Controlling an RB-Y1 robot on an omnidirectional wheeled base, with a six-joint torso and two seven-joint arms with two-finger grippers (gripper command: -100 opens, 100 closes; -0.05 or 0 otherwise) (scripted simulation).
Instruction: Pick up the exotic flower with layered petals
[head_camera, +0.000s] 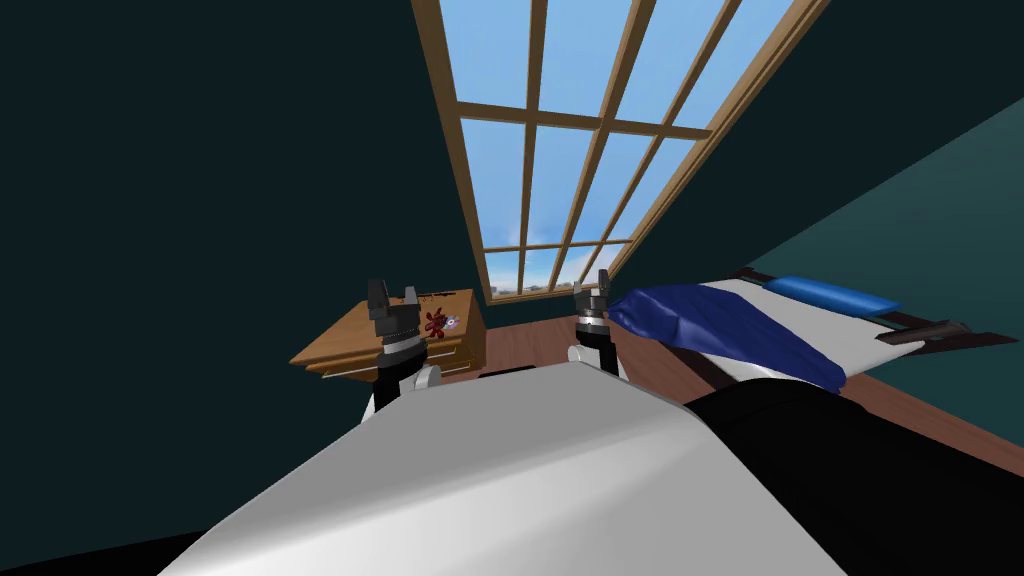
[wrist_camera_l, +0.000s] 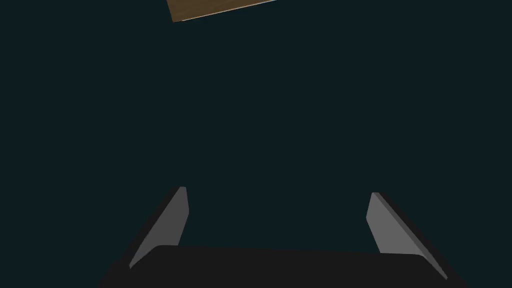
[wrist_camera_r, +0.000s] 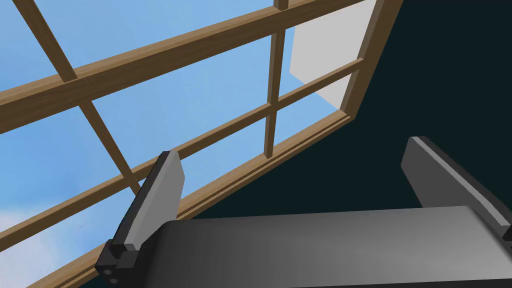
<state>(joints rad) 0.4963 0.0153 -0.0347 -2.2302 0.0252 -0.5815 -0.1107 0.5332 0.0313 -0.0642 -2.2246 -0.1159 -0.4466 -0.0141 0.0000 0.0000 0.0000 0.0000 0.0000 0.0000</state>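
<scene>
Head view: the red flower (head_camera: 435, 323) lies on a wooden worktop (head_camera: 345, 347) to my front left, with a small pale thing (head_camera: 456, 322) just right of it. My left fingers (wrist_camera_l: 167, 227) stand wide and empty, short of the flower; my right fingers (wrist_camera_r: 161, 192) are wide too. Nothing is grasped yet: I judge reach, grip and lift are all left to do.

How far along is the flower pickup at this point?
Nothing is grasped yet: a red flower and a pale flower lie untouched on the wooden nightstand. In hand: the left gripper hovers near them, fingers open; the right gripper is open too. Left: choose the layered one, reach, grip, lift.
</scene>
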